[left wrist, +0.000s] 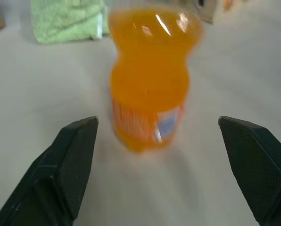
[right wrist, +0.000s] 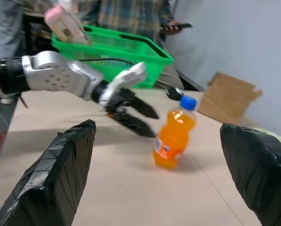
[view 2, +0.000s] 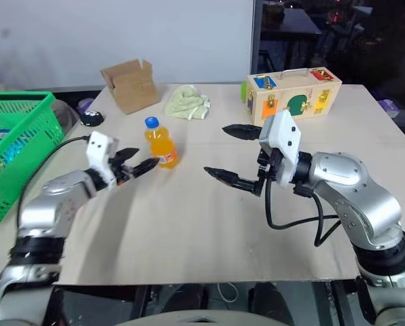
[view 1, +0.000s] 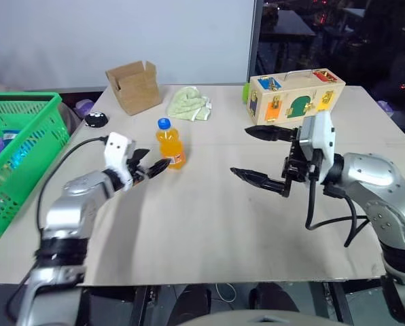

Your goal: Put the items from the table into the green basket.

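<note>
A small orange bottle (view 1: pixel 170 144) with a blue cap stands upright on the beige table (view 1: pixel 209 231). My left gripper (view 1: pixel 149 163) is open just left of it, its fingers (left wrist: pixel 77 155) level with the bottle's lower half (left wrist: pixel 150 89) and apart from it. My right gripper (view 1: pixel 253 154) hangs open and empty over the table right of the bottle, pointing toward it. The green basket (view 1: pixel 27 102) stands at the table's left edge. In the right wrist view a pink-and-white carton (right wrist: pixel 64 21) shows tilted above the basket's rim; I cannot tell what supports it.
An open cardboard box (view 1: pixel 133 85), a crumpled green cloth (view 1: pixel 189 104) and a wooden latch box (view 1: pixel 294 95) line the table's far side. A small black object (view 1: pixel 96 119) lies near the basket. A person in a plaid shirt (right wrist: pixel 131 14) stands behind the basket.
</note>
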Tool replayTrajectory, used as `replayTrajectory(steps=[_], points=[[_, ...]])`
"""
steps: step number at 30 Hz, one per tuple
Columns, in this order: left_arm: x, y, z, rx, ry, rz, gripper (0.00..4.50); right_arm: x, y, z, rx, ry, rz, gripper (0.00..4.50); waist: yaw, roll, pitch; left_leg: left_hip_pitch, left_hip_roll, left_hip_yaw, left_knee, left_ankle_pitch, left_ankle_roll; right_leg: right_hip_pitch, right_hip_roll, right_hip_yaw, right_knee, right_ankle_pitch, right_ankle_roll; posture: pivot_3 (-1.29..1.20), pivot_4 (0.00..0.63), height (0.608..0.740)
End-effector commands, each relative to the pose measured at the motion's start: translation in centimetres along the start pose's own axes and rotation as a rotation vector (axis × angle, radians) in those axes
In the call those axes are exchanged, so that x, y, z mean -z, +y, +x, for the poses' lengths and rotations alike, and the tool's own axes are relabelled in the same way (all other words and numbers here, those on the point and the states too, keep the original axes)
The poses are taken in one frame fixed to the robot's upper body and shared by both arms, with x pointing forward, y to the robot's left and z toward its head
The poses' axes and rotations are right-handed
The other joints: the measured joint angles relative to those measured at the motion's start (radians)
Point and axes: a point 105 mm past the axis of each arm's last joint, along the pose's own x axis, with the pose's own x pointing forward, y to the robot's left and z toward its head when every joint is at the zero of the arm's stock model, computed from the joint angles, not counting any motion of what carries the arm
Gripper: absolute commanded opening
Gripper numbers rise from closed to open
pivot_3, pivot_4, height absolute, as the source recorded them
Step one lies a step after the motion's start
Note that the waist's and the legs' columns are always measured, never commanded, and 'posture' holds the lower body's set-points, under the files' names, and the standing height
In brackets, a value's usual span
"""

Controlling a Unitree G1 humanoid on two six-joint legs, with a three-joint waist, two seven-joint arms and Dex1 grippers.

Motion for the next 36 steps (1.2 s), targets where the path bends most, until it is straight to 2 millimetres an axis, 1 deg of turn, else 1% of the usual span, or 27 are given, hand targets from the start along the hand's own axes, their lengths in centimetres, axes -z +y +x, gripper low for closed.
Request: replayTrajectory(steps=[1, 5, 7, 8, 9, 10, 12, 14, 15, 18, 21, 24, 27, 29, 32, 36], points=[[-1.3, 0.2, 1.4, -0.006, -0.036, 0.017, 4.23, -1.2, -0.2, -0.7, 0.042, -0.02, -0.049, 4.5, -0.027, 0.0, 0.0, 0.0, 0.0, 0.001, 0.0, 0.0, 0.0, 0.0, 0.0, 0.001, 0.0, 0.0, 0.0, -0.16, 0.0, 0.74], [-1.2, 0.2, 3.4, -0.009, -0.027, -0.008, 4.23, -1.0, -0.1, -0.9, 0.067, -0.007, -0.049, 4.5, -0.057, 0.0, 0.0, 0.0, 0.0, 0.0, -0.001, 0.0, 0.0, 0.0, 0.0, 0.001, 0.001, 0.0, 0.0, -0.2, 0.0, 0.74], [-1.2, 0.4, 4.0, -0.022, -0.026, -0.014, 3.72, -0.9, -0.1, -1.0, 0.073, 0.0, -0.05, 4.5, -0.07, 0.0, 0.0, 0.0, 0.0, 0.0, -0.001, 0.0, 0.0, 0.0, 0.0, 0.0, 0.0, 0.0, 0.001, -0.22, 0.0, 0.74], [-1.2, 0.3, 4.2, -0.012, -0.028, -0.013, 3.41, -0.8, 0.0, -1.0, 0.075, 0.003, -0.05, 4.5, -0.082, 0.0, 0.0, 0.0, 0.0, 0.0, -0.001, 0.0, 0.0, 0.0, 0.0, 0.001, 0.0, 0.0, 0.001, -0.22, 0.0, 0.74], [-1.2, 0.1, 4.3, 0.001, -0.029, -0.009, 3.28, -0.8, 0.0, -1.0, 0.077, 0.007, -0.05, 4.5, -0.086, 0.0, 0.0, 0.0, 0.0, 0.0, -0.001, 0.0, 0.0, 0.0, 0.0, 0.001, 0.0, -0.001, 0.002, -0.23, 0.0, 0.74], [-1.1, -0.1, 4.4, 0.01, -0.03, -0.006, 2.96, -0.7, 0.1, -1.1, 0.078, 0.009, -0.051, 4.5, -0.095, 0.0, 0.0, 0.0, 0.0, 0.0, -0.001, 0.0, 0.0, 0.0, 0.0, 0.001, 0.0, -0.001, 0.002, -0.23, 0.0, 0.74], [-1.0, -0.3, 4.3, 0.018, -0.033, 0.004, 2.96, -0.6, 0.2, -1.2, 0.079, 0.018, -0.053, 4.5, -0.101, 0.0, 0.0, 0.0, -0.001, 0.0, -0.001, 0.0, 0.0, 0.0, -0.001, 0.001, 0.0, -0.001, 0.002, -0.23, 0.0, 0.74], [-1.7, -0.5, 4.0, 0.03, -0.084, -0.006, 2.96, -0.4, 0.2, -1.3, 0.082, 0.024, -0.051, 4.5, -0.107, 0.0, 0.0, 0.0, -0.001, -0.001, -0.001, 0.0, 0.0, 0.0, -0.002, 0.0, 0.0, -0.001, 0.004, -0.22, 0.0, 0.74], [-2.9, -0.8, 3.6, 0.046, -0.14, -0.004, 2.96, -0.3, 0.2, -1.3, 0.08, 0.022, -0.046, 4.5, -0.109, 0.0, 0.0, 0.0, -0.001, -0.001, 0.0, 0.0, 0.0, 0.0, -0.002, 0.0, 0.0, -0.002, 0.004, -0.21, 0.0, 0.74], [-5.1, -1.4, 2.7, 0.072, -0.242, 0.001, 2.96, -0.3, 0.3, -1.2, 0.073, 0.015, -0.036, 4.5, -0.111, 0.0, 0.0, -0.001, -0.001, -0.001, 0.0, 0.0, 0.0, 0.0, -0.003, 0.0, 0.0, 0.0, 0.003, -0.2, 0.0, 0.74], [-8.2, -1.0, 0.1, 0.028, -0.379, -0.033, 2.96, -0.6, 0.6, -0.5, 0.033, -0.016, -0.026, 4.5, -0.117, -0.002, 0.001, -0.002, -0.001, -0.003, 0.0, 0.0, 0.0, -0.001, -0.003, -0.001, 0.0, 0.001, 0.002, -0.16, 0.0, 0.74], [-10.1, 0.6, -2.6, -0.083, -0.46, -0.042, 2.96, -1.4, 0.9, 0.4, -0.015, -0.067, -0.023, 4.5, -0.126, -0.002, 0.001, -0.002, 0.0, -0.004, -0.001, 0.0, 0.0, -0.002, -0.002, -0.002, 0.001, 0.001, 0.002, -0.12, 0.0, 0.74], [-12.1, 3.3, -6.2, -0.269, -0.538, -0.04, 2.96, -2.3, 1.1, 1.3, -0.075, -0.134, -0.015, 4.5, -0.128, -0.002, 0.001, -0.001, 0.001, -0.004, -0.002, 0.0, 0.0, -0.001, -0.001, -0.003, 0.002, 0.001, 0.002, -0.04, 0.0, 0.74], [-13.0, 5.2, -8.8, -0.391, -0.565, -0.019, 2.96, -2.6, 1.3, 1.8, -0.112, -0.173, -0.005, 4.5, -0.121, -0.002, 0.001, 0.0, 0.001, -0.005, -0.002, 0.0, 0.0, -0.001, 0.0, -0.003, 0.002, 0.001, 0.002, 0.01, 0.0, 0.74], [-13.9, 7.5, -12.6, -0.544, -0.59, 0.009, 2.96, -2.9, 1.4, 2.7, -0.162, -0.212, 0.001, 4.5, -0.091, -0.002, 0.001, 0.0, 0.001, -0.006, -0.002, 0.0, 0.0, -0.001, 0.001, -0.004, 0.002, 0.001, 0.002, 0.08, 0.0, 0.74], [-14.6, 9.0, -16.6, -0.679, -0.586, 0.07, 2.96, -2.9, 1.5, 3.5, -0.218, -0.242, 0.012, 4.5, -0.027, -0.003, 0.001, -0.001, 0.001, -0.007, -0.002, 0.0, 0.0, -0.001, 0.001, -0.005, 0.001, 0.001, 0.001, 0.13, 0.0, 0.74]])
